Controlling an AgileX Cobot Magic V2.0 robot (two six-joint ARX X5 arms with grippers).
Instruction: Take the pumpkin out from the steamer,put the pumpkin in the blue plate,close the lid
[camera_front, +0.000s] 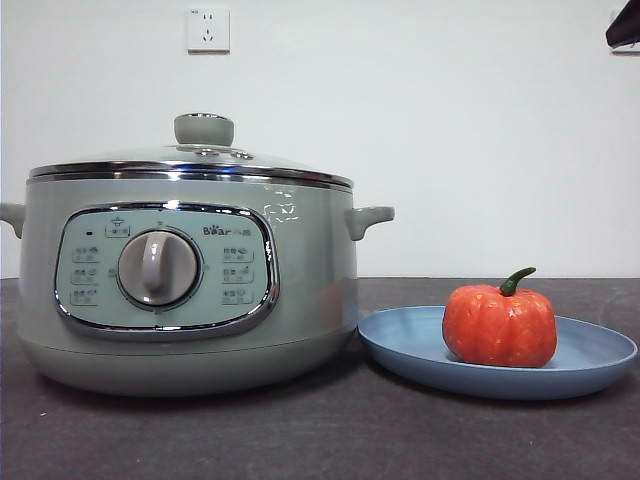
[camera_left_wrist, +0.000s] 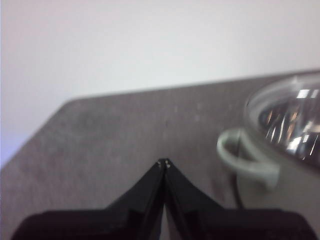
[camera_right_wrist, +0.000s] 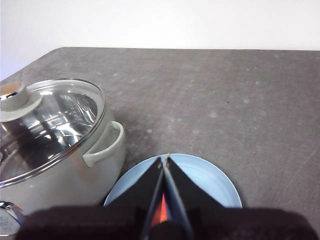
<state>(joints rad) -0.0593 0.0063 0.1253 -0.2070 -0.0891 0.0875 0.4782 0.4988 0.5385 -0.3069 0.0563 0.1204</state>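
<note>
Already the pumpkin sits on the blue plate at the steamer's three o'clock, lid on, both grippers' jaws clenched empty; the glossy, likely slippery pumpkin needs no regrasp.

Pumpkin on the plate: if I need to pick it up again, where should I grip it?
Probably the pumpkin's round body, coming from above: it sits upright on the plate with open space overhead. The curved stem looks too thin to hold.

Right gripper, jaws closed, hangs above the blue plate. A sliver of the pumpkin shows between them. The lid sits on the steamer beside it, on the tabletop.
</note>
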